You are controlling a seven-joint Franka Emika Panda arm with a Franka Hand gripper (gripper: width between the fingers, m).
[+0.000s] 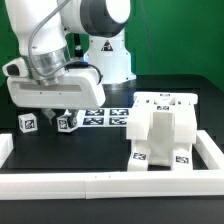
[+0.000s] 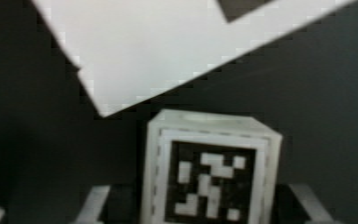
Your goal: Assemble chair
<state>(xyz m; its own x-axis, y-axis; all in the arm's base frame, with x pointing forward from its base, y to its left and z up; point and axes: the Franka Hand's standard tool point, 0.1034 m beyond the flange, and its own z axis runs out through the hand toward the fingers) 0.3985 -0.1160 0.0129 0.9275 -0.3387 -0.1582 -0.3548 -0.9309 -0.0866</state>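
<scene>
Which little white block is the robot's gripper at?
The little block nearer the marker board, between the fingers of the gripper. The other little block stands alone, farther to the exterior view's left.

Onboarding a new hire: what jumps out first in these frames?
The blocky half-built chair at the exterior view's right. At its left, the claw hangs low over a small tagged block, which fills the wrist view between the fingers; grip unclear. A second block stands apart, further left.
</scene>
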